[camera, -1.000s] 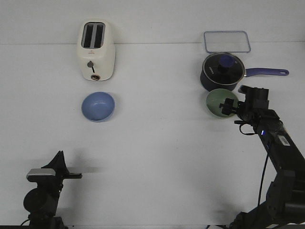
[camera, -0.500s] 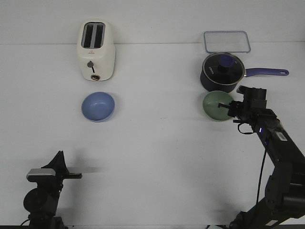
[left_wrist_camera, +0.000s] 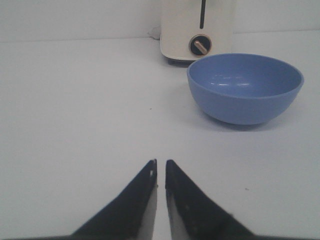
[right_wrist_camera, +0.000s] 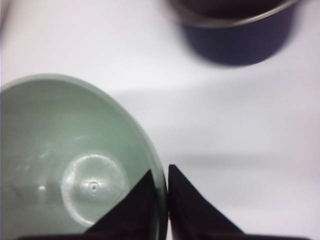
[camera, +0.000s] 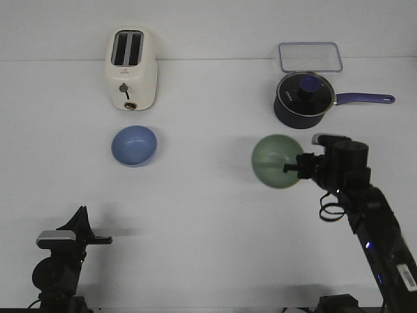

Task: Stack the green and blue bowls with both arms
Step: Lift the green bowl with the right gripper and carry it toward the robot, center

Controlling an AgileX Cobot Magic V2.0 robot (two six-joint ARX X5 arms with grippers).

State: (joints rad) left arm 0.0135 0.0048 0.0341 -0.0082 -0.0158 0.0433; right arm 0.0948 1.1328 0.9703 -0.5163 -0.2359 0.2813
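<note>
Front view: the right gripper (camera: pixel 294 165) has the green bowl (camera: pixel 274 161) pinched by its rim and carries it above the bench, right of centre, just in front of the dark saucepan (camera: pixel 303 99). The blue bowl (camera: pixel 134 145) sits on the bench towards the left, in front of the toaster (camera: pixel 131 68). A clear lid (camera: pixel 310 57) lies at the far right edge.

The right wrist view shows what the front cannot: one finger inside the green bowl (right_wrist_camera: pixel 75 165), one outside, the rim wall clamped between them. The bowl looks light, stiff and smooth, so a rim pinch suits it, though that glossy wall could probably slip or swing if the arm moves sharply.

The left wrist view gives the low angle on the blue bowl (left_wrist_camera: pixel 245 87): upright, empty, apart from the toaster (left_wrist_camera: pixel 196 29) behind it. The left gripper (left_wrist_camera: pixel 160 167) hangs near the front left edge, fingers nearly together, holding nothing. The front view shows it plainly.
</note>
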